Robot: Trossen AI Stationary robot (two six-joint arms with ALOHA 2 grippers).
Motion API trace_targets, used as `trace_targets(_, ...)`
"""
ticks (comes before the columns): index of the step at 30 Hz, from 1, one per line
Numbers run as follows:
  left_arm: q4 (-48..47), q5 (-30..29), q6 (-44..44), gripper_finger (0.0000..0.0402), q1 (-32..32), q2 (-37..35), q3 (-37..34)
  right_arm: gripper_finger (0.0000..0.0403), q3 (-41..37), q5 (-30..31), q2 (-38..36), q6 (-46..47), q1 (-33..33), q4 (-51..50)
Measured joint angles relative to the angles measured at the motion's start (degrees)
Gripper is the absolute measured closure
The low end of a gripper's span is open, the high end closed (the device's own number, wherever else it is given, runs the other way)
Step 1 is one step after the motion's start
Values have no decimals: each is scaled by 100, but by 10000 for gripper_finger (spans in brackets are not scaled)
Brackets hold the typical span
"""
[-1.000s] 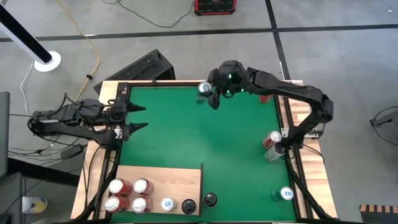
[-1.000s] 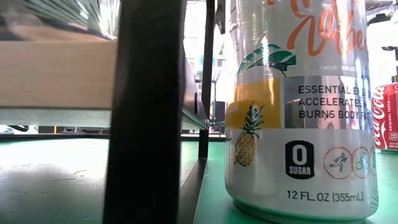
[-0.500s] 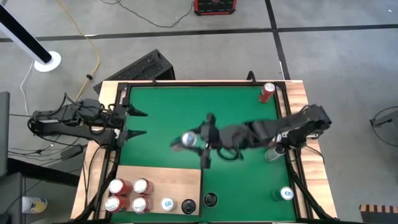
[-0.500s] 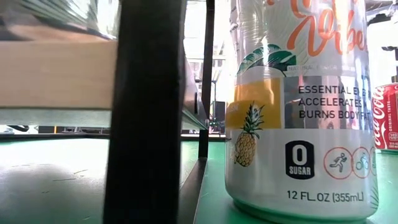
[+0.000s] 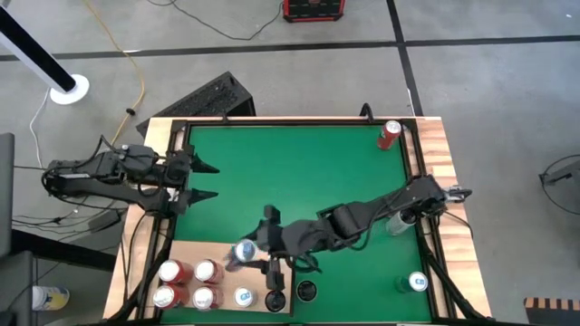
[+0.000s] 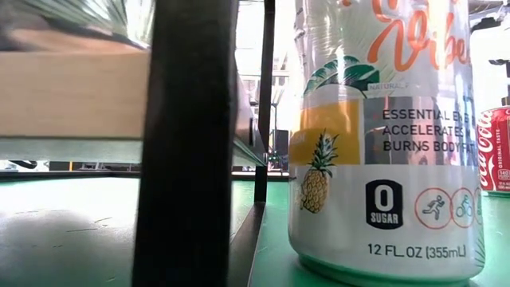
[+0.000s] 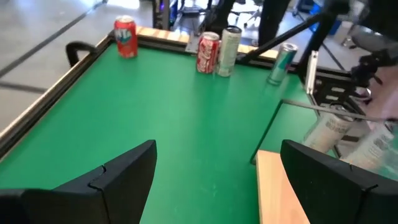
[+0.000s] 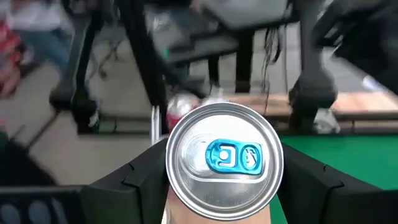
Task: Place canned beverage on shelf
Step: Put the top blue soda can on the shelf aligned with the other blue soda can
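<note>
My right gripper [image 5: 256, 250] is shut on a silver beverage can with a blue tab [image 5: 244, 252], whose top [image 8: 225, 155] faces the right wrist camera. The can hangs above the far right part of the pale wooden shelf [image 5: 231, 256], a raised board at the mat's near left. Several cans [image 5: 187, 282] stand on the shelf. My left gripper [image 5: 204, 181] waits open at the mat's left edge, its fingers [image 7: 124, 177] apart with nothing between them. My right gripper pinches the can's side wall just under the rim [image 8: 186, 211] between its two fingers [image 8: 134, 180], one on each side. The fingers lie about level, reaching in from the table's right side. The can is held tilted; its base is hidden.
A dark can [image 5: 306, 291] stands on the green mat [image 5: 299, 172] beside the shelf's right end. Other cans stand at the far right corner [image 5: 390, 134], the right edge [image 5: 399, 222] and the near right [image 5: 415, 283]. The low view is filled by a pineapple-printed can [image 6: 382, 135] and a dark post [image 6: 187, 143].
My right gripper has swept fast from the mat's far edge across the middle toward the near left, carrying the can tilted, and now holds it over the shelf. Its arm has stretched out along the way.
</note>
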Motion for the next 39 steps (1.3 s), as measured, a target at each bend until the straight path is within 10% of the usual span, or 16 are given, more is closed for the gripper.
trace_targets(16,22,-562,-805,74,0,26,0,144,495,-1378,706,-629,-85,-646)
trace_targets(39,41,-705,-388,74,0,23,0,144,509,-1704,705,-128,-510,-996)
